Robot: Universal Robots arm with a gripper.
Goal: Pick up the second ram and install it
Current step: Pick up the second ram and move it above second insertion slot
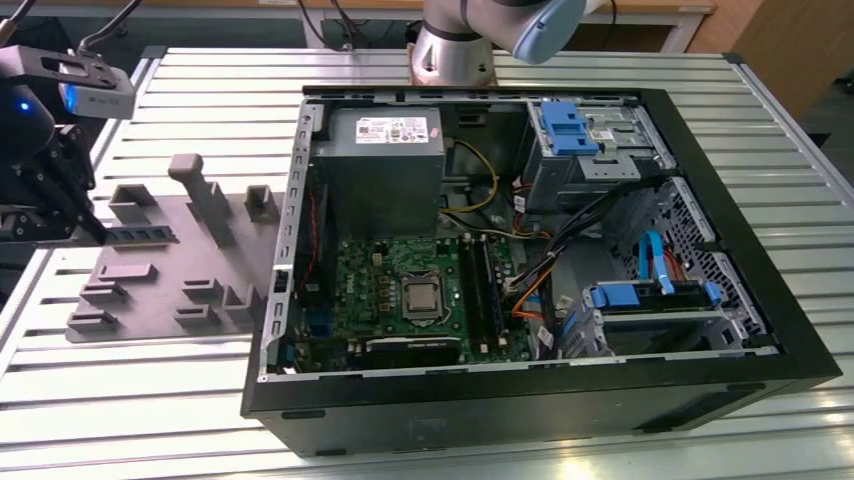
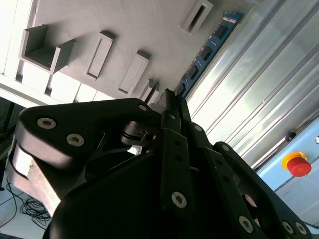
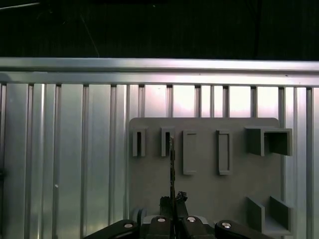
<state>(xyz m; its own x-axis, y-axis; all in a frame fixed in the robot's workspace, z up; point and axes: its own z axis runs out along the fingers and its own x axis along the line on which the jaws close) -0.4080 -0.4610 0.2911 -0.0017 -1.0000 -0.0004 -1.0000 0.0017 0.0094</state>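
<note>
Second ram [image 2: 207, 50] is being held by one short end; the fingertips [image 2: 174, 107] are closing on it from both flat sides, and the blue-green stick with its row of dark chips is projecting straight out beyond them. In the first wrist view the ram [image 3: 172, 159] is showing edge-on as a thin line running forward from the gripper [image 3: 173, 199]. Whether the stick is lifting clear of the surface under it cannot be told.

Beneath and ahead of the fingers the grey fixture plate [image 3: 209, 189] is lying flat, its raised slot blocks [image 3: 189, 152] standing just to either side of the ram's line. The plate is resting on the slatted aluminium table [image 1: 160, 400].

In the exterior view the gripper [image 1: 94, 230] is hanging over the plate's edge, well apart from the open computer case [image 1: 747, 330], where the motherboard [image 1: 387, 290] is lying exposed
</note>
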